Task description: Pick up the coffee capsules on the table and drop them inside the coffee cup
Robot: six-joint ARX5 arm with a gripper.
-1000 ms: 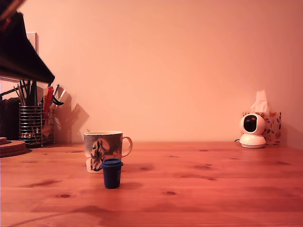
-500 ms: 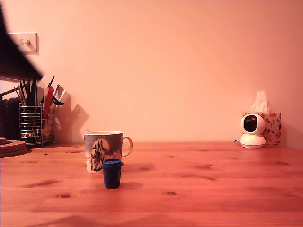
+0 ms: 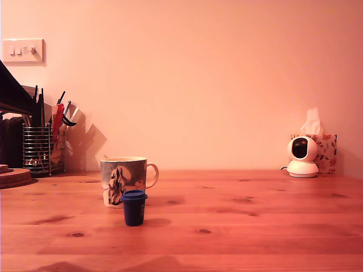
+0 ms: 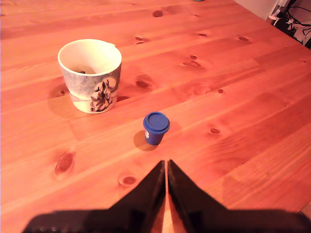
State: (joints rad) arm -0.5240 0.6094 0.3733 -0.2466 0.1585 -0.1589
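Note:
A dark blue coffee capsule stands upright on the wooden table, rim up, just in front of the coffee cup. The cup has a grey-blue illustrated side and a pale rim, with its handle toward the exterior view's right. A small dark shape shows inside it in the wrist view; I cannot tell what it is. My gripper is shut with nothing in it, hovering above the table a short way from the capsule, tips pointing at it. In the exterior view only a dark part of the arm shows at the left edge.
A wire utensil holder and a round wooden board sit at the exterior view's far left. A white camera and a tissue box stand at the back right. The table edge with cables shows in the wrist view.
The dark arm has drawn back toward the exterior view's left edge, uncovering the wall switch. Cup and capsule have not moved.

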